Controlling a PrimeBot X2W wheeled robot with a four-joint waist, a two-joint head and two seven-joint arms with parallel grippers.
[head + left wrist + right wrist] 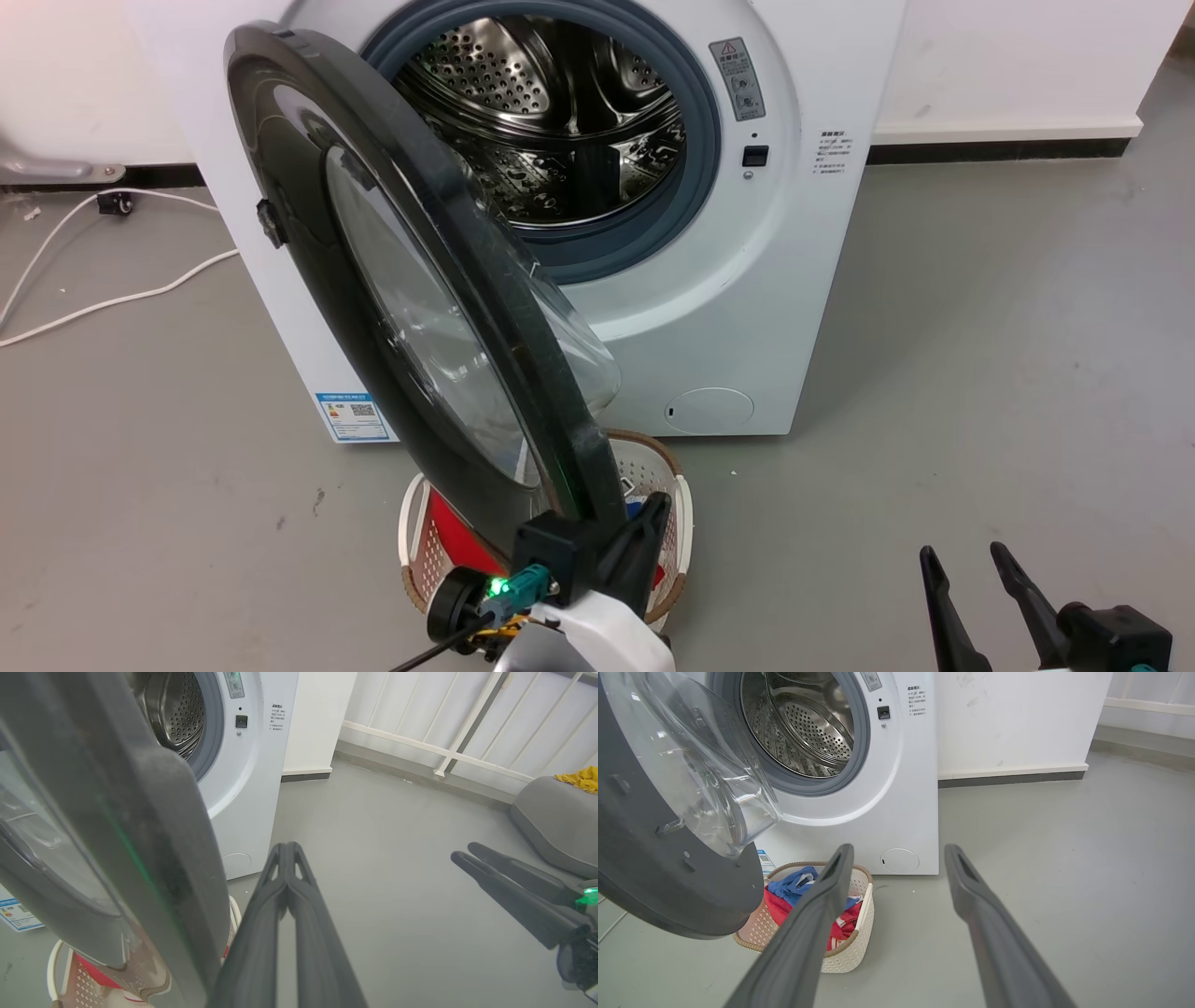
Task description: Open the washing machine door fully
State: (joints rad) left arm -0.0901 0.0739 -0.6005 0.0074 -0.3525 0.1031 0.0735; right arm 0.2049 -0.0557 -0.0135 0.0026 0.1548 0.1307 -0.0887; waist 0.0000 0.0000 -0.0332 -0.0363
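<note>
The washing machine door (pixel 420 317) half open, bare floor (pixel 980 373) to its right.
Its rim stands just beside the left claw (pixel 286 848), fingers pressed together; right claw (pixel 900 849) spread, well apart.

Head looks down, both wrists level, sharing the washing machine (pixel 747 308).

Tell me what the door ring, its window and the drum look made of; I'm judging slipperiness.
Door ring: likely glossy black plastic, showing reflections. Window: clear bulging glass or plastic, see-through. Drum: shiny perforated metal, probably stainless steel.
</note>
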